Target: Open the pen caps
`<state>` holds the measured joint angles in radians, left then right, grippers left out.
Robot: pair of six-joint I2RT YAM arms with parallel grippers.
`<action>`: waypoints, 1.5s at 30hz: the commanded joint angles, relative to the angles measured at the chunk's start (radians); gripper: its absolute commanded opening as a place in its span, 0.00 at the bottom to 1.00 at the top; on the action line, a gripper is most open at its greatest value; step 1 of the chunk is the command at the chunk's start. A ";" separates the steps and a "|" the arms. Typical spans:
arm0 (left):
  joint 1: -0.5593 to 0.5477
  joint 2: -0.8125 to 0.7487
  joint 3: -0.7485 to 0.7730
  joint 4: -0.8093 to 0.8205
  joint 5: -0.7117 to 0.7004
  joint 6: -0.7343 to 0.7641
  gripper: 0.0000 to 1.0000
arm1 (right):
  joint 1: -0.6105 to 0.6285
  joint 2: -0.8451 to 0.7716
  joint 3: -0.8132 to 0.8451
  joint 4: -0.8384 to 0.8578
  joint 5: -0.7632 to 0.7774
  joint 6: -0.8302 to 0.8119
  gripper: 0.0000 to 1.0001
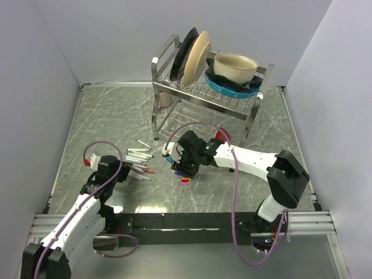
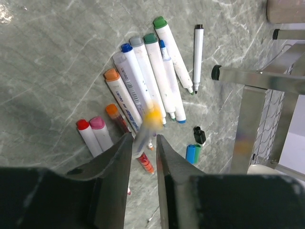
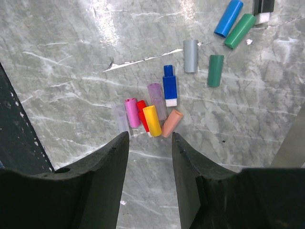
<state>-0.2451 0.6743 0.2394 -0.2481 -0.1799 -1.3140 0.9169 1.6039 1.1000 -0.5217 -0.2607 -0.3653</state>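
The pen caps (image 3: 152, 120) lie loose on the grey marbled counter (image 1: 116, 116), around its middle and nearer the near edge than the far one. Pink, red, yellow and salmon ones lie touching in a tight cluster. A lilac one and a blue one with a white end lie just behind them. A grey cap (image 3: 190, 49) and a green cap (image 3: 215, 70) sit a little apart. A blue and green pair (image 3: 233, 24) lies side by side further off, with a black cap (image 2: 199, 135) close by.

The right gripper (image 3: 150, 136) hangs over the cluster with its fingers spread and nothing between them.

Left of the caps, the white pens (image 2: 152, 71) lie fanned together. One barrel carries a barcode and a line of small print, too small to read.

The left gripper (image 2: 144, 138) is above the near end of this fan, its fingers a narrow gap apart. A blurred pen (image 2: 151, 118) with a yellow-orange tip sits in that gap. I cannot tell whether the fingers pinch it.

A metal dish rack (image 1: 209, 93) with plates and a bowl stands at the counter's far edge.
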 commanded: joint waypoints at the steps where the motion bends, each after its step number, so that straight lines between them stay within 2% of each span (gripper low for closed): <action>1: 0.017 0.010 0.000 0.038 0.017 0.001 0.33 | 0.008 -0.047 0.015 0.003 -0.011 -0.012 0.49; 7: 0.026 0.011 0.005 0.026 0.020 0.006 0.37 | 0.007 -0.052 0.014 0.006 -0.008 -0.014 0.49; 18: 0.035 -0.033 0.049 -0.034 0.017 0.036 0.52 | 0.007 -0.104 -0.002 0.012 -0.006 -0.035 0.49; 21: 0.035 -0.047 0.061 -0.049 0.025 0.047 0.57 | 0.007 -0.136 -0.012 0.014 -0.009 -0.050 0.49; 24: 0.036 -0.074 0.087 -0.065 0.043 0.077 0.68 | 0.005 -0.196 -0.040 0.017 -0.028 -0.076 0.49; 25: 0.036 -0.099 0.096 -0.062 0.072 0.123 0.78 | 0.000 -0.241 -0.048 0.020 -0.029 -0.084 0.49; 28: 0.035 -0.165 0.144 -0.046 0.170 0.244 0.99 | -0.015 -0.374 -0.083 0.040 -0.008 -0.107 0.50; 32: 0.036 -0.226 0.291 -0.124 0.276 0.390 0.99 | -0.107 -0.605 -0.132 0.020 -0.051 -0.141 0.55; 36: 0.036 -0.240 0.466 -0.288 0.329 0.530 0.99 | -0.179 -0.871 -0.140 -0.067 -0.089 -0.179 0.69; 41: 0.036 -0.240 0.665 -0.414 0.320 0.608 0.99 | -0.306 -1.007 -0.049 -0.254 -0.204 -0.161 0.73; 45: 0.036 -0.280 0.741 -0.462 0.284 0.639 0.99 | -0.530 -1.136 0.023 -0.253 -0.131 -0.071 0.86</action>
<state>-0.2127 0.4263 0.9051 -0.6018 0.1158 -0.7650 0.5484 0.5446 1.0508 -0.7124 -0.4156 -0.5098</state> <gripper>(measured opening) 0.994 0.800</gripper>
